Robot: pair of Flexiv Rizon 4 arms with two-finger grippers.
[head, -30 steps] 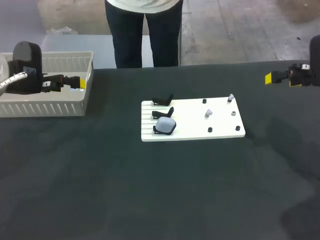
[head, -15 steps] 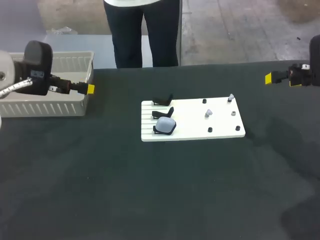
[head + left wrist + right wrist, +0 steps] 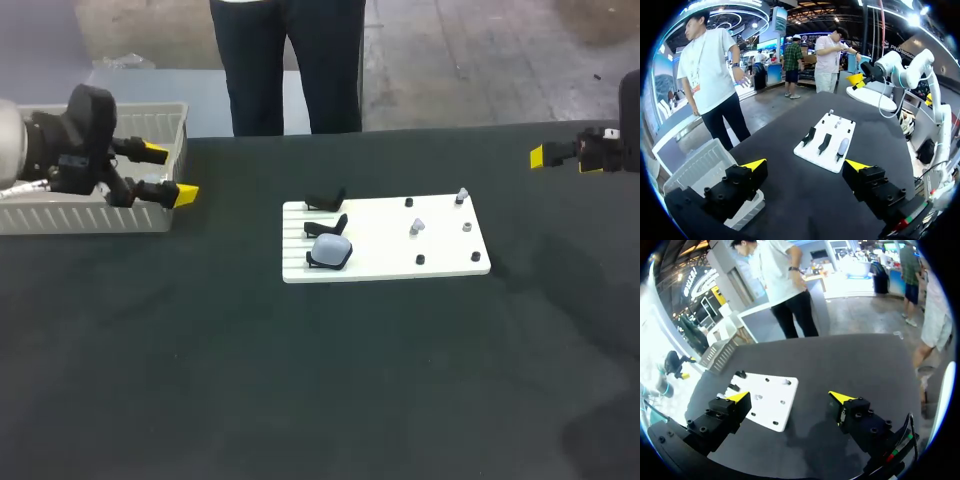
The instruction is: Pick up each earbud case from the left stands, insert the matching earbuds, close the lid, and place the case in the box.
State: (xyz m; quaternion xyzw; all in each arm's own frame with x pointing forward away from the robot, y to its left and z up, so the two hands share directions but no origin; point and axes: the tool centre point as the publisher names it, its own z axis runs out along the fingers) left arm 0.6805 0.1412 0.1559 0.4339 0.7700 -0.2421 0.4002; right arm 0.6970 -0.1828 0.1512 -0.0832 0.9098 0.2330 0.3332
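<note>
The left gripper (image 3: 170,173) hangs at the right end of the box (image 3: 90,216), which sits at the far left corner of the table (image 3: 300,380). Its yellow-tipped fingers are spread wide with nothing between them. In the head view one tip lies over the box's rim and the other just past its right wall, above the dark tabletop. From the left wrist view, the gripper (image 3: 806,165) looks out across the table toward the white board (image 3: 826,159), with the box (image 3: 700,165) beside one finger.

The board (image 3: 385,240) lies near the middle of the table. Along its left edge stand three stands (image 3: 325,200). The two toward the far edge are bare, and the one at the near left corner carries the pale earbud case (image 3: 330,250). The case sits on its stand, well apart from both grippers. On the right half of the board are a few small pale pieces, probably the earbuds (image 3: 417,227), though they are too small to be sure of, along with some dark pegs.

The right gripper (image 3: 537,156) is at the table's far right edge, well apart from the board. Its wrist view shows the fingers (image 3: 740,397) wide apart and holding nothing, with the board (image 3: 771,402) ahead of them.
</note>
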